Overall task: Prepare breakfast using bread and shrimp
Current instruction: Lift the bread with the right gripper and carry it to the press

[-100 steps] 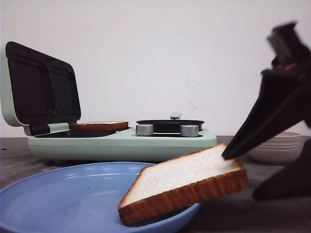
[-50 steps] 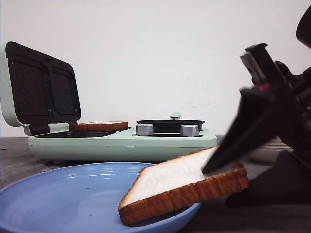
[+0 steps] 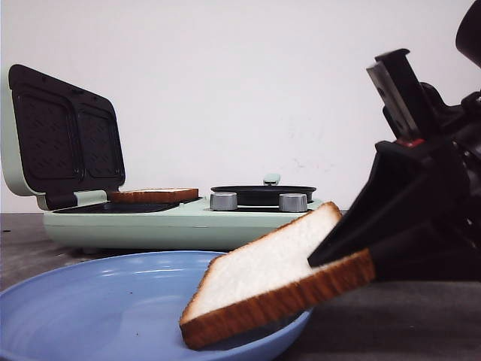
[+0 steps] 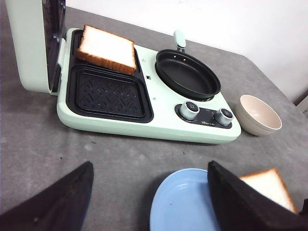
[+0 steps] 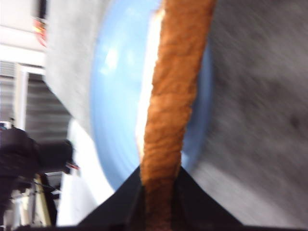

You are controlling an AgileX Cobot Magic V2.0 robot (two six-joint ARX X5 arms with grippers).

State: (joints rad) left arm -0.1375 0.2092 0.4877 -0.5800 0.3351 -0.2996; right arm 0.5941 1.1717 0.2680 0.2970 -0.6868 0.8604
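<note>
One slice of bread [image 3: 274, 282] is tilted, its low corner in the blue plate [image 3: 98, 308] and its high end raised. My right gripper [image 3: 342, 259] is shut on that raised end; the right wrist view shows the crust [image 5: 171, 106] pinched between the black fingers. A second slice of bread [image 4: 107, 48] lies in the far compartment of the open mint-green sandwich maker [image 4: 144, 130]. My left gripper [image 4: 149, 192] hangs open above the table by the blue plate [image 4: 185, 204], holding nothing. No shrimp is in view.
A black frying pan [image 4: 187, 74] sits on the appliance's right side, above two silver knobs [image 4: 189, 110]. A beige bowl [image 4: 259, 114] stands to the right of the appliance. The sandwich maker's lid [image 3: 60, 139] stands upright at the left.
My right gripper moved in from the right, closed on the bread's right end and raised it, so the slice now tilts more steeply with its low corner staying in the plate.
</note>
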